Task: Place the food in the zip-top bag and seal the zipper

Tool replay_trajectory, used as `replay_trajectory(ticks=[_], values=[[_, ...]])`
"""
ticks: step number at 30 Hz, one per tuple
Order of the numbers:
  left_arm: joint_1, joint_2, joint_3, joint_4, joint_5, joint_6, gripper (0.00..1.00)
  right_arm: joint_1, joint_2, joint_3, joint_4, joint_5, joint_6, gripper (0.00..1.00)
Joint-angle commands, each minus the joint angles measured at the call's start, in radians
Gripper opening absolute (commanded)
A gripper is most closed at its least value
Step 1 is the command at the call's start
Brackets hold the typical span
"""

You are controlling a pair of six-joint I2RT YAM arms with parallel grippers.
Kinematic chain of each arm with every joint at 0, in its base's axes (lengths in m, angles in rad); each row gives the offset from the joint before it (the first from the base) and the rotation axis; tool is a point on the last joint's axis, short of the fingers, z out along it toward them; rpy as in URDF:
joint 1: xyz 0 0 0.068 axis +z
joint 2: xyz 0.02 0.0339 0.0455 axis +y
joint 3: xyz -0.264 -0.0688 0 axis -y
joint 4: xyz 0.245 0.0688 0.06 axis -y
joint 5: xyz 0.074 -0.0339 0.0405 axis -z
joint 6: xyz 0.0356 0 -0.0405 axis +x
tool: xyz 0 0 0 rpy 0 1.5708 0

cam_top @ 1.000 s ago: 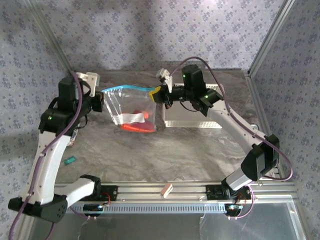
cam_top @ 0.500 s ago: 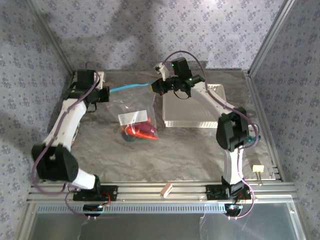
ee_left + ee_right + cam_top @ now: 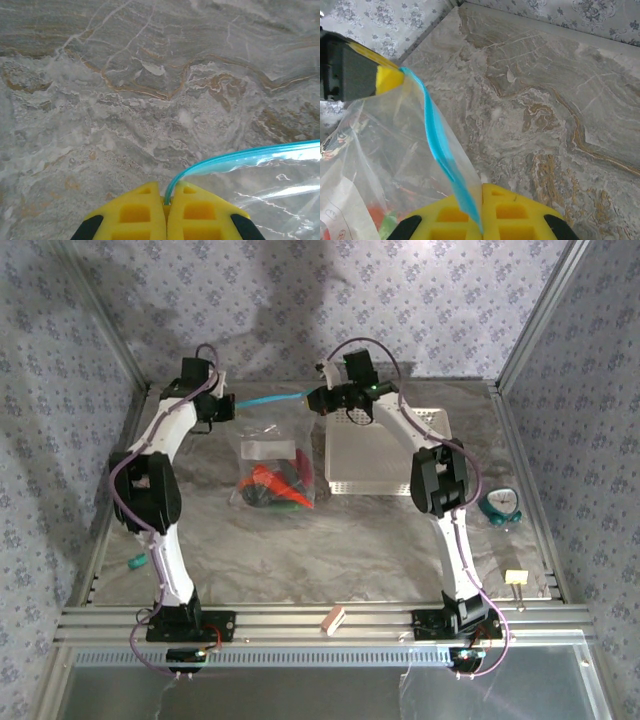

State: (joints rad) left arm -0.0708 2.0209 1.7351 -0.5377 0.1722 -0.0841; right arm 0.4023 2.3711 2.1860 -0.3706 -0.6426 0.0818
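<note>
Several pieces of the food (image 3: 270,487), red, orange and green, lie heaped inside the zip-top bag (image 3: 268,455), whose body rests on the table (image 3: 300,560) just left of the white basket (image 3: 385,455). Along the bag's far edge the zipper (image 3: 270,400) runs as a thin blue line between the two claws. The left gripper (image 3: 166,200) has its yellow pads pressed together on the strip's left end, and the right gripper (image 3: 481,200) pinches the other end the same way. A second ago the bag hung lifted nearer the middle of the table, its mouth sagging in a curve; since then both arms have reached out to the back edge, laying the bag down and drawing the strip much straighter. Loading looks finished, and the straightened strip seems set up for sealing, though whether its two lips are already locked together I cannot tell
</note>
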Motion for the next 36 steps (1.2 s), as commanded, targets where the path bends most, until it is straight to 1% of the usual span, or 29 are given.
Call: replay_trajectory(ticks=[1, 3, 6, 8, 9, 10, 13, 15, 19, 23, 24, 25, 28, 29, 31, 33, 34, 36], values=[[0.015, 0.056, 0.067, 0.021, 0.003, 0.001, 0.00, -0.016, 0.058, 0.061, -0.003, 0.000, 0.031, 0.11], [0.016, 0.089, 0.093, 0.012, 0.013, -0.001, 0.00, -0.019, 0.074, 0.069, 0.009, -0.003, 0.043, 0.18], [0.016, 0.124, 0.119, 0.009, 0.025, -0.005, 0.06, -0.020, 0.079, 0.068, 0.023, 0.006, 0.053, 0.33], [0.017, 0.136, 0.120, 0.025, 0.031, -0.014, 0.16, -0.021, 0.077, 0.071, 0.024, 0.019, 0.060, 0.43], [0.020, 0.142, 0.122, 0.036, 0.050, -0.019, 0.19, -0.023, 0.075, 0.072, 0.026, 0.021, 0.062, 0.45], [0.022, 0.147, 0.127, 0.044, 0.067, -0.027, 0.22, -0.023, 0.071, 0.074, 0.027, 0.022, 0.064, 0.46], [0.028, 0.159, 0.138, 0.075, 0.085, -0.042, 0.24, -0.025, 0.049, 0.072, 0.037, 0.027, 0.065, 0.49], [0.031, 0.157, 0.147, 0.111, 0.093, -0.051, 0.29, -0.023, 0.028, 0.065, 0.049, 0.033, 0.065, 0.52], [0.032, 0.153, 0.206, 0.149, 0.121, -0.055, 0.30, -0.020, -0.036, 0.030, 0.072, 0.055, 0.060, 0.54], [0.031, 0.114, 0.238, 0.190, 0.113, -0.060, 0.32, -0.021, -0.133, -0.070, 0.116, 0.114, 0.047, 0.55], [0.032, 0.092, 0.229, 0.203, 0.103, -0.060, 0.32, -0.024, -0.163, -0.101, 0.126, 0.137, 0.044, 0.55], [0.032, 0.066, 0.221, 0.221, 0.093, -0.061, 0.32, -0.027, -0.196, -0.138, 0.137, 0.159, 0.042, 0.57], [0.028, -0.027, 0.105, 0.285, 0.075, -0.063, 0.31, -0.045, -0.277, -0.220, 0.147, 0.245, 0.050, 0.60], [0.027, -0.061, 0.073, 0.296, 0.077, -0.069, 0.29, -0.052, -0.300, -0.242, 0.148, 0.274, 0.054, 0.60], [0.010, -0.140, -0.005, 0.290, 0.113, -0.081, 0.21, -0.069, -0.366, -0.309, 0.142, 0.341, 0.070, 0.59], [-0.023, -0.224, -0.086, 0.265, 0.126, -0.079, 0.13, -0.088, -0.437, -0.393, 0.141, 0.418, 0.091, 0.56], [-0.048, -0.270, -0.139, 0.259, 0.143, -0.077, 0.11, -0.101, -0.478, -0.442, 0.139, 0.460, 0.106, 0.55], [-0.102, -0.356, -0.253, 0.267, 0.180, -0.086, 0.09, -0.130, -0.555, -0.540, 0.133, 0.545, 0.136, 0.55]])
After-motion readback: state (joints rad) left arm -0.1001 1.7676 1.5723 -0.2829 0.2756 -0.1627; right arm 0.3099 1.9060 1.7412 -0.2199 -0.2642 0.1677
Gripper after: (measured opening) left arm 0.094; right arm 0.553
